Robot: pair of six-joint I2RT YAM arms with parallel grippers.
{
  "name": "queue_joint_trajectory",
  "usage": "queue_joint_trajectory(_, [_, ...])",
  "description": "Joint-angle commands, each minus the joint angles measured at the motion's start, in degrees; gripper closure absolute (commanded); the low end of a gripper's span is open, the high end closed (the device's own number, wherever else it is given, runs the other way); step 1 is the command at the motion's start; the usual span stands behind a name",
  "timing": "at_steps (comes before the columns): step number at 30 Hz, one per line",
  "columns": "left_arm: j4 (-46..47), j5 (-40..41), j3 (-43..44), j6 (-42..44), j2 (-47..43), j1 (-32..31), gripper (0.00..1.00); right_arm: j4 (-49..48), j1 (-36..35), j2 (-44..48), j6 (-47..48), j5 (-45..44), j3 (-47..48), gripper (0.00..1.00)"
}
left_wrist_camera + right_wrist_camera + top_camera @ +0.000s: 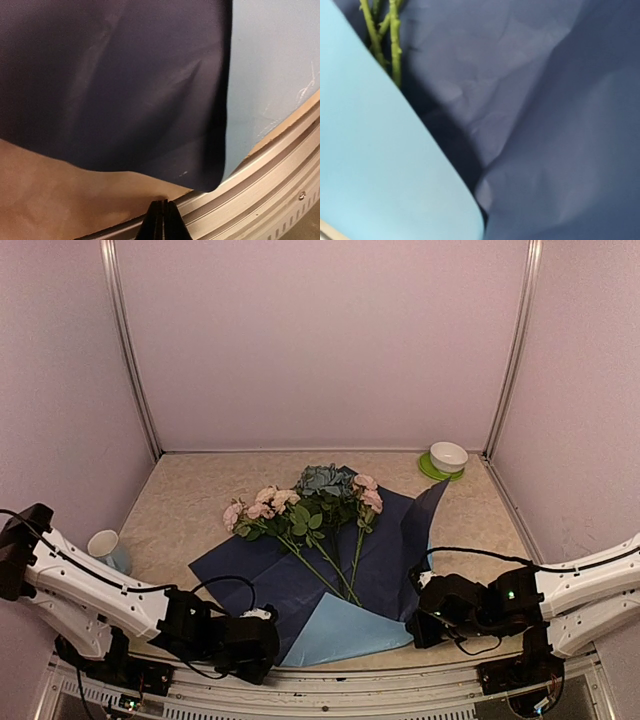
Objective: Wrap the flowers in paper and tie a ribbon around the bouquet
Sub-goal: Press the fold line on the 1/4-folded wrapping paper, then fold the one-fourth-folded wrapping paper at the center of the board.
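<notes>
flowers (310,510) lie on the paper (390,540) at mid-surface (180,510), stems toward your near edge | paper dark side up, near corner folded over pale | your left fingers (156,227) pressed together, empty, just short of the paper's near edge | your right fingers (425,628) pressed together at its right edge; grip on it unclear

The paper (290,580) shows dark navy, its folded corner light blue. The flowers (300,508) are pale pink and blue-grey with green stems. The table (185,505) is speckled beige.
</notes>
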State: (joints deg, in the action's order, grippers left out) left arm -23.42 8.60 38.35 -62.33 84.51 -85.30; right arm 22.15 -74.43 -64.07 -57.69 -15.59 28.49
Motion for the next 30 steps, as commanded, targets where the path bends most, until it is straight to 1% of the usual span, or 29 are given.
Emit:
queue_joint_trajectory(1, [-14.4, 5.7, 10.1, 6.1, 3.3, -1.3, 0.96, 2.6, 0.3, -1.8, 0.5, -1.3, 2.5, 1.00])
queue_joint_trajectory(3, [-13.7, 8.8, 17.3, 12.0, 4.1, -1.6, 0.96, 3.6, 0.4, -3.0, 0.5, -1.9, 3.6, 1.00])
queue_joint_trajectory(5, [-8.7, 10.0, 22.2, 18.4, 4.6, -0.8, 0.93, 4.1, 0.3, -3.8, 0.5, -2.3, 4.2, 1.00])
queue_joint_trajectory(7, [1.0, 5.8, 23.6, 24.4, 6.0, 2.0, 0.91, 4.3, 0.3, -4.4, 0.1, -2.7, 4.5, 1.00])
queue_joint_trajectory(8, [5.8, 1.0, 23.6, 26.3, 7.6, 3.8, 0.91, 4.7, 0.3, -4.7, 0.0, -3.1, 4.8, 1.00])
queue_joint_trajectory(10, [13.4, -5.2, 23.2, 28.7, 11.6, 7.3, 0.91, 6.5, 0.3, -5.5, -0.4, -4.1, 5.9, 1.00])
queue_joint_trajectory(13, [18.1, -10.4, 25.1, 31.2, 18.1, 11.0, 0.91, 9.4, 0.2, -6.9, -0.6, -5.7, 7.8, 1.00])
queue_joint_trajectory(15, [21.2, -12.5, 28.0, 33.9, 22.6, 11.9, 0.91, 10.4, 0.0, -7.9, -0.6, -6.3, 8.8, 1.00])
queue_joint_trajectory(17, [21.7, -13.6, 31.9, 35.9, 26.3, 12.6, 0.90, 11.0, -0.2, -9.1, -0.5, -6.8, 10.0, 1.00])
queue_joint_trajectory(19, [22.6, -13.9, 33.8, 36.5, 29.2, 13.8, 0.90, 11.8, -0.3, -10.5, -0.5, -7.3, 11.1, 1.00])
queue_joint_trajectory(23, [24.1, -17.5, 33.9, 35.8, 33.0, 16.4, 0.90, 14.9, -0.6, -13.6, -0.8, -7.9, 14.1, 1.00])
queue_joint_trajectory(27, [24.2, -20.4, 33.6, 35.7, 36.2, 17.4, 0.90, 18.7, -1.3, -15.4, -1.7, -8.7, 16.7, 1.00])
queue_joint_trajectory(30, [23.6, -20.2, 34.2, 35.5, 38.0, 17.7, 0.90, 20.4, -1.8, -14.9, -2.4, -8.2, 17.5, 1.00])
